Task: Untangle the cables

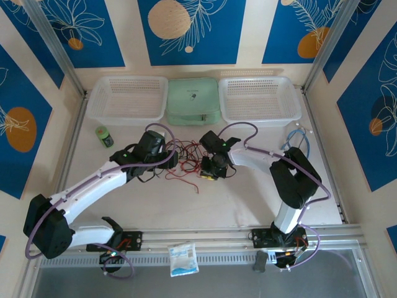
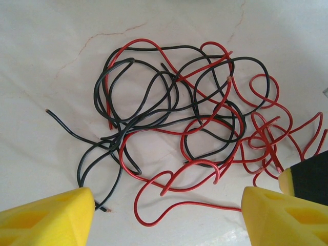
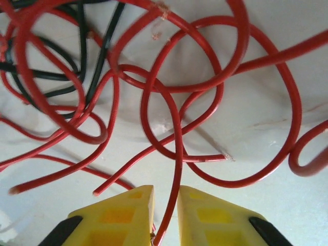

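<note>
The cables, thin red and black wires, lie in one loose tangle on the white table between my two grippers. My left gripper sits at the tangle's left side. In its wrist view it stands open, the yellow fingers far apart; a red strand crosses the gap and black strands end by the left finger. My right gripper is down at the tangle's right edge. Its yellow fingers have come nearly together with one red cable running between them. Red loops overlap black ones just beyond.
Two white perforated baskets flank a pale green case along the back wall. A small green object sits at the left, a light-blue coiled cable at the right, and a white packet on the front rail.
</note>
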### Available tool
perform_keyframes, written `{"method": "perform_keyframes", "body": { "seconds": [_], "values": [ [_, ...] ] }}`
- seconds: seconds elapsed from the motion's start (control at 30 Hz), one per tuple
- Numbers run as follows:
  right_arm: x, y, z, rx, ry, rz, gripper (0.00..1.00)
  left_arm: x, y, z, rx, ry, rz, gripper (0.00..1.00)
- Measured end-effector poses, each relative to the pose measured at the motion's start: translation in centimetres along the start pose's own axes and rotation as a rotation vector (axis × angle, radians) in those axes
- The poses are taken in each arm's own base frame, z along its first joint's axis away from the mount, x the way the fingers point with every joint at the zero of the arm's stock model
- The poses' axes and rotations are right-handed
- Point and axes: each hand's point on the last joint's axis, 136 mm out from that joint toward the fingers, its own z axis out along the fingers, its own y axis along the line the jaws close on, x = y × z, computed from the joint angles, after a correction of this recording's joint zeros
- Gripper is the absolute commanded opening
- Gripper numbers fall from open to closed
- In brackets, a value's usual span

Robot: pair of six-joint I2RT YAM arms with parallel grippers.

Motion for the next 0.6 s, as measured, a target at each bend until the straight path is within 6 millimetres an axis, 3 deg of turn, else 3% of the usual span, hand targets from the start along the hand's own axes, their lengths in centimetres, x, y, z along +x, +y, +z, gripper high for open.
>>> {"method": "perform_keyframes", "body": {
  "seconds": [0.1, 0.4, 0.5, 0.6],
  "values": [
    [0.0, 0.1, -0.3, -0.006, -0.007, -0.001, 0.01, 0.0, 0.0, 0.0, 0.000, 0.000, 0.000, 0.75],
    [-0.1, 0.6, -2.4, -0.031, -0.042, -0.019, 0.00, 0.0, -0.1, -0.2, 0.006, -0.008, 0.001, 0.75],
    [-0.4, 1.5, -4.6, -0.049, -0.075, -0.057, 0.00, -0.2, -0.3, -0.5, 0.020, -0.017, 0.000, 0.75],
    [-1.4, 3.9, -8.9, -0.116, -0.164, -0.126, 0.00, -0.4, -0.9, -0.9, 0.054, -0.033, 0.015, 0.75]
  ]
}}
